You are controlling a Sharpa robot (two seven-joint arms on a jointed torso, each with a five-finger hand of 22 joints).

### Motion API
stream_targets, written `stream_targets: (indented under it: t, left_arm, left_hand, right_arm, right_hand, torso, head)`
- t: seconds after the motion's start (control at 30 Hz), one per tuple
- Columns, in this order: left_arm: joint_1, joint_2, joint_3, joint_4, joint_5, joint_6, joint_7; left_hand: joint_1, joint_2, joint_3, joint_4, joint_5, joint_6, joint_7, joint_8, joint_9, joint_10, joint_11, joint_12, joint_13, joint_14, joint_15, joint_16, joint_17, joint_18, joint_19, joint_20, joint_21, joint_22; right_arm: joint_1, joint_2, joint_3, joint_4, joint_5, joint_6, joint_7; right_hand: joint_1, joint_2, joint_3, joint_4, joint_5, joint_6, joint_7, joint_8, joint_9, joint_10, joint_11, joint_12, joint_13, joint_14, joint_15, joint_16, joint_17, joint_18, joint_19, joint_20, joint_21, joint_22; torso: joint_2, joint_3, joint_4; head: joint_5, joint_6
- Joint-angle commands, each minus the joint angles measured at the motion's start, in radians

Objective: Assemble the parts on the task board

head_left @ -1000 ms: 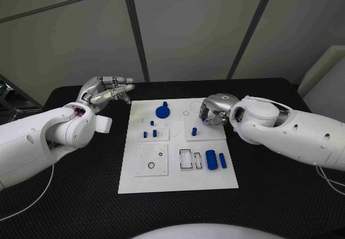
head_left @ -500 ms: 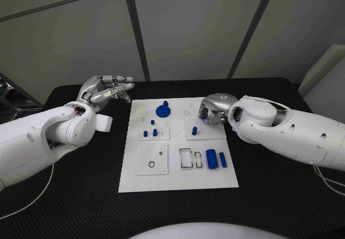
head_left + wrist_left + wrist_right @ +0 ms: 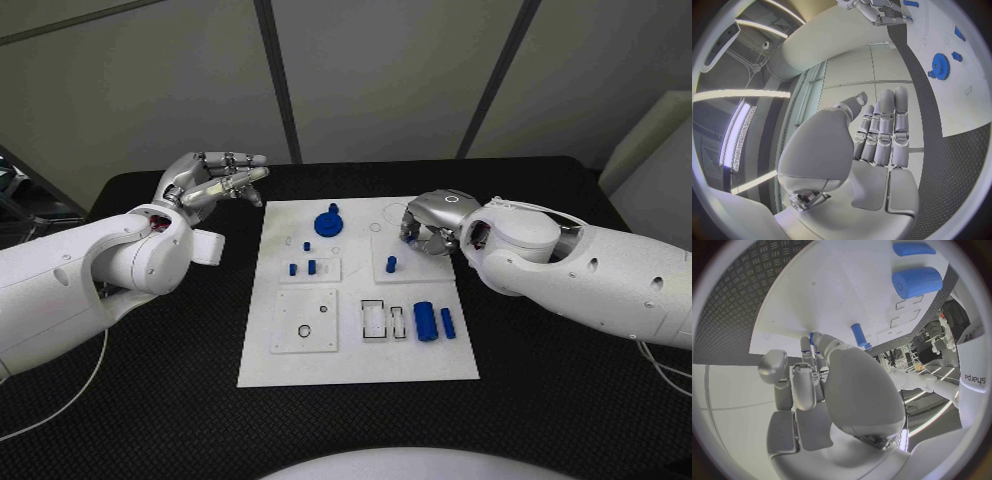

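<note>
The white task board lies mid-table. On it are a blue gear, small blue pegs, a single upright peg, a thick blue cylinder and a slim blue rod. My right hand is curled down over the board's far right part, just beyond the upright peg. A small blue part shows as a sliver at its fingertips, apparently pinched. My left hand is raised off the board's far left corner, fingers straight and holding nothing. The gear also appears in the left wrist view.
The board has bare sockets: a ring hole in its near-left plate and rectangular slots beside the cylinder. Black table surrounds the board on all sides.
My right hand has stayed in place over the board's far right part. The left hand and the parts on the board have stayed where they were.
</note>
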Motion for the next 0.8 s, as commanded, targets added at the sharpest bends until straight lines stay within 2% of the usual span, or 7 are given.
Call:
stream_targets:
  t: [0.03,0.17,0.23,0.53,0.67,0.8]
  left_arm:
    - [0.001,0.002,0.001,-0.002,0.006,0.003,0.007]
    - [0.001,0.004,0.001,-0.005,0.006,0.004,0.006]
    - [0.001,0.006,0.001,-0.006,0.006,0.002,0.006]
    - [0.001,0.013,0.001,-0.007,0.006,0.0,0.008]
    - [0.001,0.016,0.001,-0.009,0.006,0.001,0.008]
    - [0.001,0.021,0.001,-0.009,0.006,0.002,0.008]
  left_hand:
    - [-0.002,0.009,-0.001,-0.003,-0.006,0.008,0.001,0.005,0.001,-0.009,0.002,0.003,-0.002,-0.006,-0.001,-0.005,-0.002,-0.018,-0.007,0.001,-0.006,-0.002]
    - [-0.002,0.009,-0.002,-0.004,-0.006,0.008,0.001,0.005,0.0,-0.011,0.002,0.003,-0.002,-0.007,0.0,-0.005,-0.003,-0.018,-0.008,0.001,-0.006,-0.002]
    - [-0.002,0.009,-0.003,-0.004,-0.006,0.008,0.002,0.006,0.0,-0.012,0.002,0.003,-0.002,-0.007,0.0,-0.006,-0.003,-0.018,-0.008,0.001,-0.007,-0.002]
    - [-0.005,0.011,-0.006,-0.003,-0.006,0.004,0.003,0.006,-0.001,-0.018,0.004,0.004,-0.003,-0.009,0.001,-0.007,-0.005,-0.019,-0.009,0.002,-0.009,-0.004]
    - [-0.005,0.011,-0.007,-0.003,-0.006,0.002,0.004,0.006,-0.001,-0.02,0.004,0.004,-0.003,-0.009,0.002,-0.007,-0.006,-0.019,-0.01,0.003,-0.009,-0.004]
    - [-0.005,0.011,-0.007,-0.003,-0.006,0.002,0.004,0.006,-0.001,-0.02,0.004,0.004,-0.003,-0.009,0.002,-0.007,-0.006,-0.019,-0.01,0.003,-0.009,-0.004]
  right_arm:
    - [0.001,-0.014,0.0,0.029,-0.013,-0.058,-0.022]
    - [0.002,-0.031,0.001,0.062,-0.013,-0.088,-0.026]
    - [0.002,-0.037,0.002,0.078,-0.013,-0.096,-0.027]
    - [0.003,-0.054,0.003,0.162,-0.012,-0.133,-0.02]
    - [0.002,-0.046,0.004,0.205,0.007,-0.154,-0.003]
    - [0.002,-0.023,0.004,0.233,0.028,-0.168,0.015]
  right_hand:
    - [-0.007,0.008,0.009,-0.005,0.002,0.008,-0.002,0.003,0.001,0.022,-0.015,-0.005,0.002,0.064,-0.009,0.005,0.047,-0.013,0.003,-0.004,0.006,0.004]
    - [-0.011,0.005,0.018,-0.012,0.006,0.008,-0.002,0.001,0.0,0.024,-0.015,-0.01,0.002,0.064,-0.009,0.006,0.048,-0.013,0.004,-0.004,0.009,0.009]
    - [-0.015,0.004,0.022,-0.016,0.009,0.008,-0.001,0.0,0.0,0.025,-0.014,-0.012,0.002,0.065,-0.008,0.007,0.05,-0.014,0.005,-0.004,0.012,0.012]
    - [-0.021,0.001,0.026,-0.018,0.01,0.009,0.0,-0.001,0.0,0.026,-0.014,-0.016,0.002,0.065,-0.008,0.01,0.053,-0.014,0.006,-0.004,0.014,0.015]
    - [-0.023,0.0,0.027,-0.019,0.01,0.009,0.0,-0.001,0.0,0.027,-0.014,-0.017,0.002,0.066,-0.008,0.011,0.054,-0.015,0.007,-0.004,0.016,0.017]
    - [-0.025,-0.001,0.029,-0.021,0.01,0.009,0.0,-0.002,0.0,0.027,-0.013,-0.018,0.002,0.066,-0.008,0.012,0.056,-0.015,0.008,-0.004,0.017,0.019]
  torso:
    - [-0.001,-0.0015,-0.0013]
    - [-0.001,-0.0004,-0.0008]
    - [0.0,0.0002,-0.0004]
    - [0.0,-0.0005,0.0005]
    - [0.0,0.0002,0.0008]
    - [0.001,-0.0017,0.0007]
  head:
    - [-0.003,0.002]
    - [-0.005,0.006]
    - [0.0,0.012]
    - [0.009,0.014]
    - [0.021,0.009]
    - [0.036,0.005]
